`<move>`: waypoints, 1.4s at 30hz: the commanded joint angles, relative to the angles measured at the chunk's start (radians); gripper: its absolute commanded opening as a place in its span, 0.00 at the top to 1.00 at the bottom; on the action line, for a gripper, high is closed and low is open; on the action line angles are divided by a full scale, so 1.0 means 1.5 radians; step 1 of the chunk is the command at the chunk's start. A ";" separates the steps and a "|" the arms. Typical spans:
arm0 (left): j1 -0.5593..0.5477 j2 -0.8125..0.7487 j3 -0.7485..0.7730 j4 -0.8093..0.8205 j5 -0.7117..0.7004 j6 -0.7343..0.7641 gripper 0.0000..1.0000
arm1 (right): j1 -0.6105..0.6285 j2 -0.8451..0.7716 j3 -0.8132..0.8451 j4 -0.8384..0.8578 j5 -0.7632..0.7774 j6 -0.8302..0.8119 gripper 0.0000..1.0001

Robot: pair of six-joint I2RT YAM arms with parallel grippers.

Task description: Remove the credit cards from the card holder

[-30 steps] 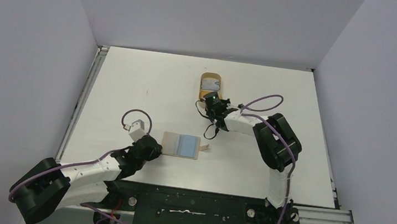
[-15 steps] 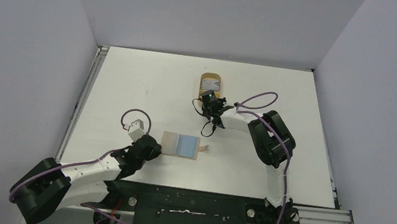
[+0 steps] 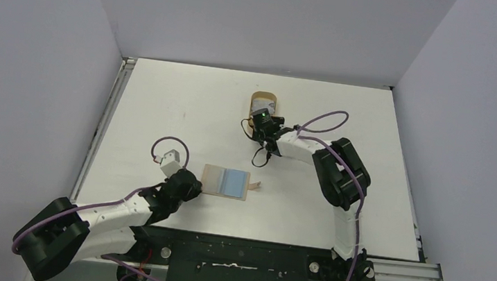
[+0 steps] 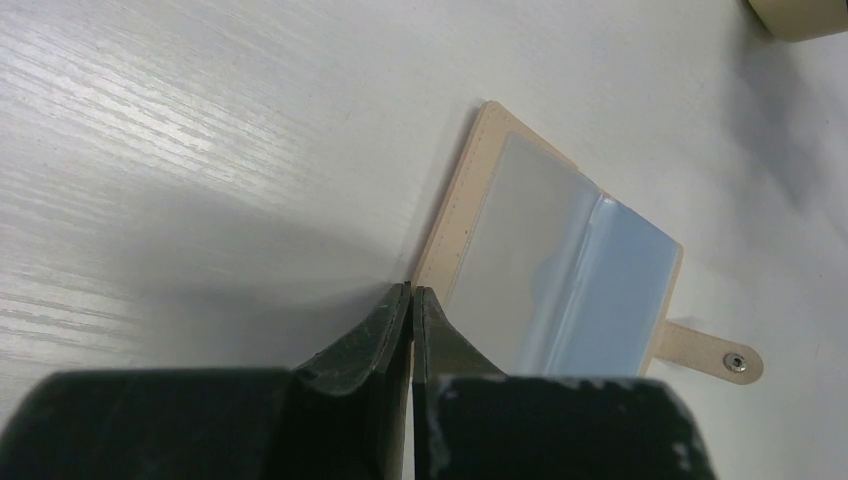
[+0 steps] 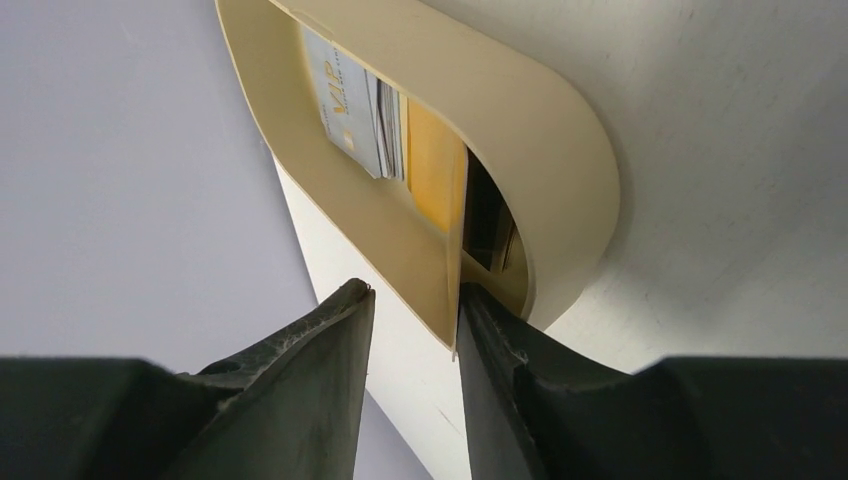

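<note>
The card holder [image 3: 226,181] lies open on the table, clear sleeves up, strap tab [image 4: 715,356] on its right edge. A light blue card [image 4: 625,300] sits in its right sleeve. My left gripper [image 3: 197,185] is shut, and in the left wrist view its tips [image 4: 411,291] pinch the holder's [image 4: 470,200] near left edge between them. My right gripper [image 3: 260,123] is open at the near end of the oval tan dish [image 3: 263,104]. In the right wrist view [image 5: 415,290] a yellow card [image 5: 437,180] leans against the right finger, and a white VIP card [image 5: 350,105] lies in the dish [image 5: 560,150].
A metal rail [image 3: 110,119] runs along the table's left edge. Purple cables [image 3: 324,120] loop off both arms. White walls close in the back and both sides.
My right gripper has moved a little, at the near end of the dish. The left arm and the card holder have not moved.
</note>
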 commanded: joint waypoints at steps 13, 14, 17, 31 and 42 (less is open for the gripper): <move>0.005 0.022 0.018 0.014 -0.002 -0.006 1.00 | -0.002 -0.035 0.176 -0.280 -0.020 -0.006 0.62; 0.006 0.022 0.019 0.014 -0.002 -0.006 1.00 | -0.001 -0.035 0.185 -0.296 -0.021 -0.007 0.62; 0.005 0.021 0.019 0.014 -0.002 -0.007 1.00 | -0.003 -0.035 0.199 -0.324 -0.024 -0.003 0.62; 0.008 -0.040 0.030 -0.009 0.009 0.038 1.00 | 0.001 -0.339 -0.077 -0.155 0.024 -0.305 0.57; 0.009 -0.059 0.067 -0.010 0.040 0.094 1.00 | 0.083 -0.495 -0.238 -0.091 -0.139 -0.959 0.46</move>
